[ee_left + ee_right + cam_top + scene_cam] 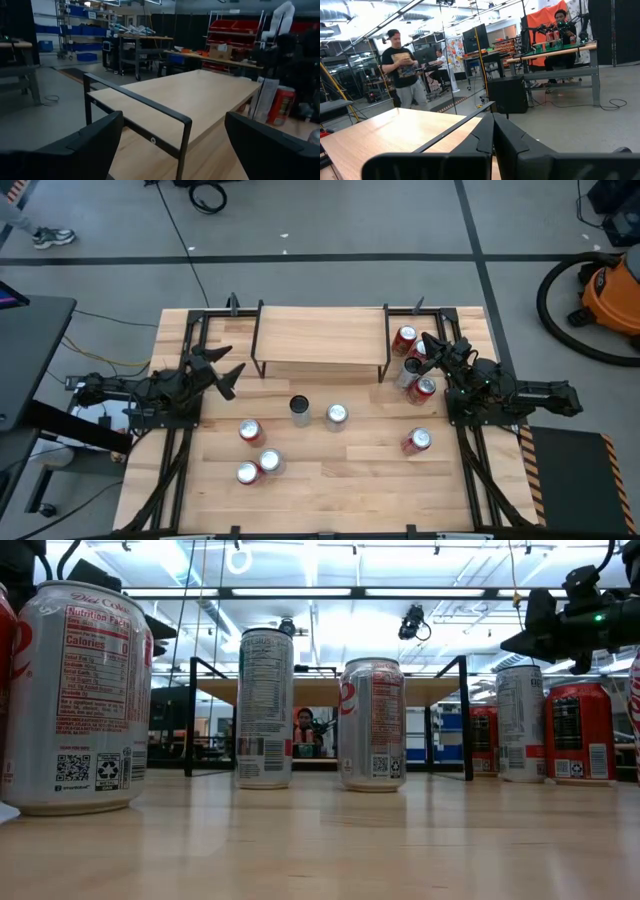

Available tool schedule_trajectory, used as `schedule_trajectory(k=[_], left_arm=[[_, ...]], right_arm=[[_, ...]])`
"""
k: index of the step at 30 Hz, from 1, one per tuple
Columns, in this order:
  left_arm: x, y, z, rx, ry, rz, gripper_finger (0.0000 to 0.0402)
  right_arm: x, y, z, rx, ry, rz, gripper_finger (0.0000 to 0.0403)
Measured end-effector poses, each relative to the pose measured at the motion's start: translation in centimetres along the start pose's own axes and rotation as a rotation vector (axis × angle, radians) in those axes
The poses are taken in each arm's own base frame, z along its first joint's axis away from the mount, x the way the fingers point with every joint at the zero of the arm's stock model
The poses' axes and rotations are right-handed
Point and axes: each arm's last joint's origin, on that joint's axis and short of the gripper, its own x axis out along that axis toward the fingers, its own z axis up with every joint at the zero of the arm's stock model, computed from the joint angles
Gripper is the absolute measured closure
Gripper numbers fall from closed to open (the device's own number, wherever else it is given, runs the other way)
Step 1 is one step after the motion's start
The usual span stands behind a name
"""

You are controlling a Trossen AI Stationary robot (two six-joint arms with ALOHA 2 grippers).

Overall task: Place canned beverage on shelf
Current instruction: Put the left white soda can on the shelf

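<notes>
The shelf [320, 340], a light-wood board on thin black legs, stands at the table's far middle; it also shows in the low view [330, 690] and in both wrist views [200, 100] [395, 130]. Several cans stand upright on the table in front of it: a dark one [300, 410], a silver one [337, 415], and red ones [250, 432] [417, 441]. My left gripper [228, 370] hovers open at the shelf's left end, its fingers [75, 145] wide apart around nothing. My right gripper [432, 345] hovers shut [492, 135] at the shelf's right end.
A cluster of red and silver cans [412, 365] stands just under my right gripper by the shelf's right legs. Three more cans [260, 468] stand toward the near left. A black frame [190, 330] runs along the table's edges. Bare wood lies along the near edge.
</notes>
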Motion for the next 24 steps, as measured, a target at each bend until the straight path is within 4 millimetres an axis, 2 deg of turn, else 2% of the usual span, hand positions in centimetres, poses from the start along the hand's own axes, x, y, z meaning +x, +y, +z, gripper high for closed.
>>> schedule_trajectory(k=[7,17,20,24], left_arm=[[0.0,0.0,0.2,-0.215,-0.018,-0.003,0.0040],[0.0,0.0,1.0,-0.290,-0.079,-0.013,0.0040],[-0.1,0.0,1.3,-0.317,-0.103,-0.017,0.0040],[-0.1,0.0,1.4,-0.350,-0.109,-0.020,0.0040]], right_arm=[[0.0,0.0,0.0,0.002,-0.001,0.000,0.0387],[0.0,0.0,0.9,0.015,-0.067,-0.011,0.0387],[0.0,0.1,1.1,0.073,-0.086,0.034,0.0387],[-0.1,0.4,1.1,0.067,-0.082,0.144,0.0387]])
